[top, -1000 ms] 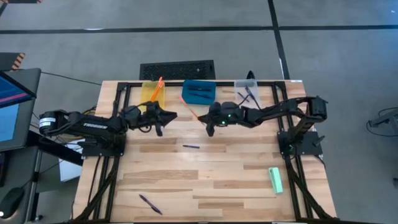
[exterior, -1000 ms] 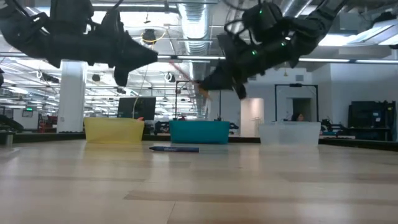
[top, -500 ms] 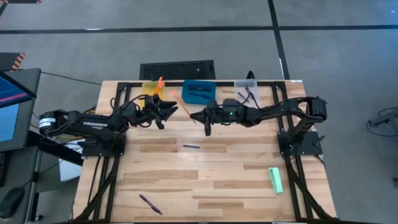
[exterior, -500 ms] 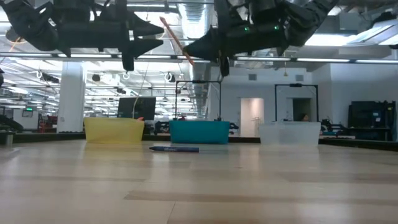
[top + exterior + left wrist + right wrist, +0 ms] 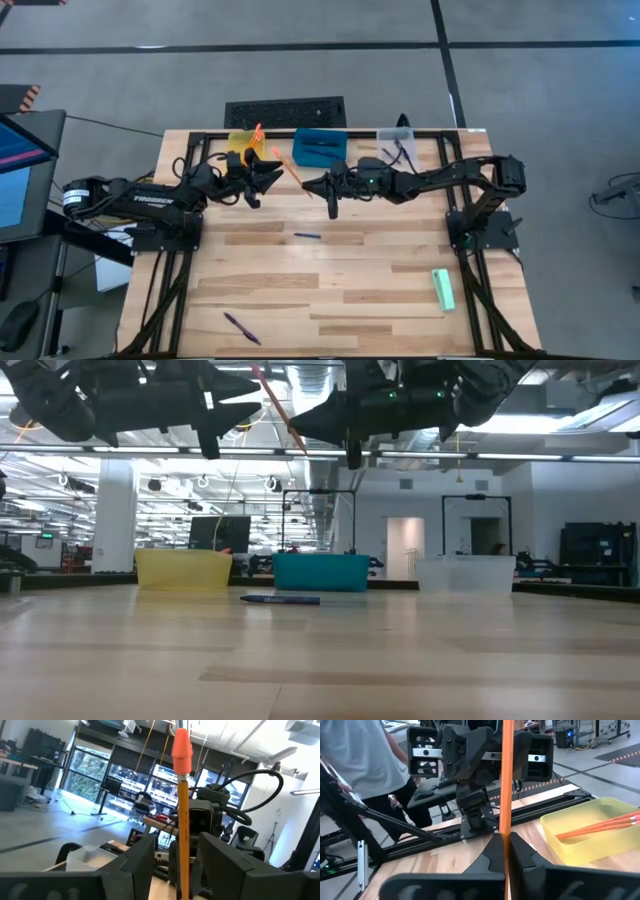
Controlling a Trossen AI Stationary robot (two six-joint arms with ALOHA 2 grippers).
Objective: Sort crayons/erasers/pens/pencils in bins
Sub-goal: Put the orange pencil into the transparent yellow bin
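While both arms meet in the upper middle of the high view, the right gripper (image 5: pixel 308 184) pinches an orange pencil (image 5: pixel 288 168) between its pressed-together fingers, the stick slanting up and left toward the left gripper (image 5: pixel 272 176), whose fingers stand spread on either side of it. Behind them along the table's top edge sit the yellow bin (image 5: pixel 241 143) with pencils in it, the blue bin (image 5: pixel 320 148) and the clear bin (image 5: pixel 397 146). One pen (image 5: pixel 307 236) lies at mid-table, another pen (image 5: pixel 241 327) at lower left, and the eraser (image 5: pixel 443 289) at lower right.
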